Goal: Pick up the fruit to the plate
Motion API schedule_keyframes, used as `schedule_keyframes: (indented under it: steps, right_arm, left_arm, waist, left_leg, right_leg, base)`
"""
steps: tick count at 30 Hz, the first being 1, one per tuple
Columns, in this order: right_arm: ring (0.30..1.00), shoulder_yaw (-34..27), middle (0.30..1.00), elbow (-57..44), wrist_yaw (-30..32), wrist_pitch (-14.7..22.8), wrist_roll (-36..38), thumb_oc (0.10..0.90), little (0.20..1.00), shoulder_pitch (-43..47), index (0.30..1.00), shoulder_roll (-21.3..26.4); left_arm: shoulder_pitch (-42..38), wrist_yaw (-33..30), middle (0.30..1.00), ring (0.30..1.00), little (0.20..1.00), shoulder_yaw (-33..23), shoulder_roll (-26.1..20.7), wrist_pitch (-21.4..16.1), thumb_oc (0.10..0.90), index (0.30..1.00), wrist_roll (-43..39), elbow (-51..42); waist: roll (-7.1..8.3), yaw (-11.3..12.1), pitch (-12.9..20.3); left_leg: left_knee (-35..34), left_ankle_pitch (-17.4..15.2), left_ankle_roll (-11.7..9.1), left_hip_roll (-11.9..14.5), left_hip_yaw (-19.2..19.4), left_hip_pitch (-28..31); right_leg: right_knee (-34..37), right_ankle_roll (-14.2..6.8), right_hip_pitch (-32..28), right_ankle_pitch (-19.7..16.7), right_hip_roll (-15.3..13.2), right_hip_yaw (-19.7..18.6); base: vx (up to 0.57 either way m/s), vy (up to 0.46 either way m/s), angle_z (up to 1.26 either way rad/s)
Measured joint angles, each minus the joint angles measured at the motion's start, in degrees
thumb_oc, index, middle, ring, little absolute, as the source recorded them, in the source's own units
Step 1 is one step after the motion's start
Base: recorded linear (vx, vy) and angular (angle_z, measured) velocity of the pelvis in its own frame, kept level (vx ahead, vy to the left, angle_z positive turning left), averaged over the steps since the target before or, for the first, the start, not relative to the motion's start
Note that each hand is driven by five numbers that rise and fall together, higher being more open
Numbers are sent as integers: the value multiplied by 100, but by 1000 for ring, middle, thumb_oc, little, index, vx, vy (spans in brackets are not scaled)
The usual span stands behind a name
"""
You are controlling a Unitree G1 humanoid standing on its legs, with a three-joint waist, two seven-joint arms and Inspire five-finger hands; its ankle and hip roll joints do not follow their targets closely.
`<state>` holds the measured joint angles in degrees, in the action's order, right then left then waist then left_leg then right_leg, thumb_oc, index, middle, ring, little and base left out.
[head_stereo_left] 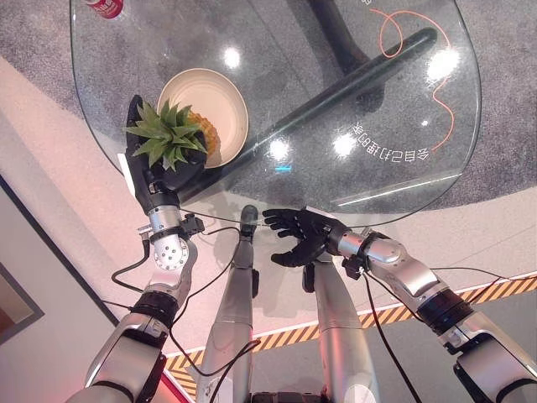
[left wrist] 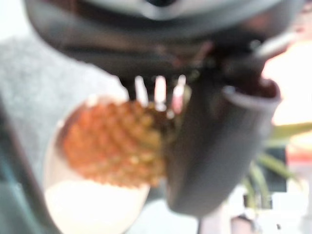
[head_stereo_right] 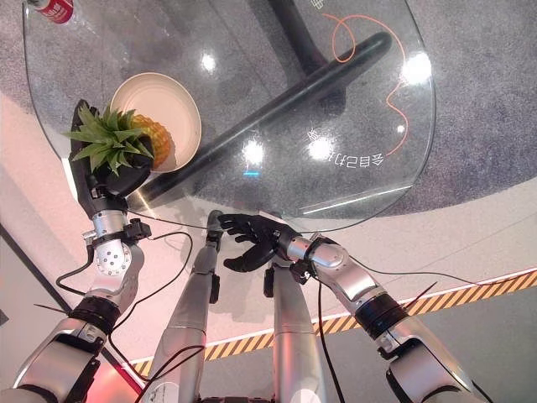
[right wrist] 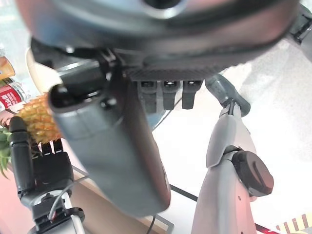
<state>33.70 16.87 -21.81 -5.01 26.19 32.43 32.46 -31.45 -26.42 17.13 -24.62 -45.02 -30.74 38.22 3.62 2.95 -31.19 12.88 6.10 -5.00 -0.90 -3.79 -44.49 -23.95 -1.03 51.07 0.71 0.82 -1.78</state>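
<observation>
A round, clear glass counter (head_stereo_left: 394,159) is seen from above, with a shallow cream-coloured round plate (head_stereo_left: 228,94) sitting near its left edge. The fruit — a small golden-brown pineapple with a spiky green leaf crown (head_stereo_left: 170,133) — is held in the robot's dark left hand (head_stereo_left: 144,172) right at the plate's near rim. The scaly orange body leans over the plate, while the green crown points to the left and sticks out past the rim.

The task looks nearly done: the pineapple has been lifted and brought to the plate, and its body appears to lie over or on the cream surface, though whether it is actually resting there cannot be told. What seems left is letting go and drawing the hand away.

The left arm reaches forward from the lower left, the wrist straight, the hand upright at the counter's edge. Its fingers (right wrist: 19,146) are nearly straight and spread, with the fruit between them and the thumb near the base of the crown.

The right hand (head_stereo_left: 300,237) hangs in front of the counter's near edge — well apart from plate and fruit, holding nothing. Its fingers are spread and loosely bent, palm turned inward.

A red drinks can (head_stereo_left: 105,7) lies at the far left edge of the counter.
</observation>
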Motion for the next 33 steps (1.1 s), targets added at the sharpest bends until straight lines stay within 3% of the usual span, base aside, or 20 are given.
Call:
schedule_keyframes:
  steps: [14,22,29,33]
  right_arm:
    - [900,-113,900,-293,1,41,-152,800,900,-298,900,63]
    - [900,-245,900,-461,1,46,-198,800,900,-504,900,155]
    - [900,-345,900,-491,1,47,-201,800,900,-521,900,166]
    - [900,-449,900,-636,1,46,-201,800,900,-658,900,172]
  left_arm:
    - [343,234,900,900,900,-14,-2,162,800,900,-188,-288]
    - [1041,6,900,900,900,-56,-88,328,800,900,301,-813]
    - [1206,-317,900,900,900,-129,-153,365,800,900,739,-1072]
    - [1337,-248,900,900,900,-197,-367,581,800,900,879,-1485]
  waist:
    - [-141,1,1]
    - [-145,16,1]
    - [-171,29,-3]
    - [-204,28,0]
  left_leg:
    - [-7,-3,46,0,6,60]
    - [-76,-3,48,-3,11,164]
    - [-105,0,56,-1,13,316]
    - [-106,-15,34,2,20,345]
  right_leg:
    - [29,4,-73,6,2,-11]
    - [24,32,-140,39,-5,-12]
    - [19,45,-275,62,-5,-16]
    - [12,51,-294,64,-3,-20]
  base:
    - [0,0,0]
    - [0,0,0]
    - [0,0,0]
    - [0,0,0]
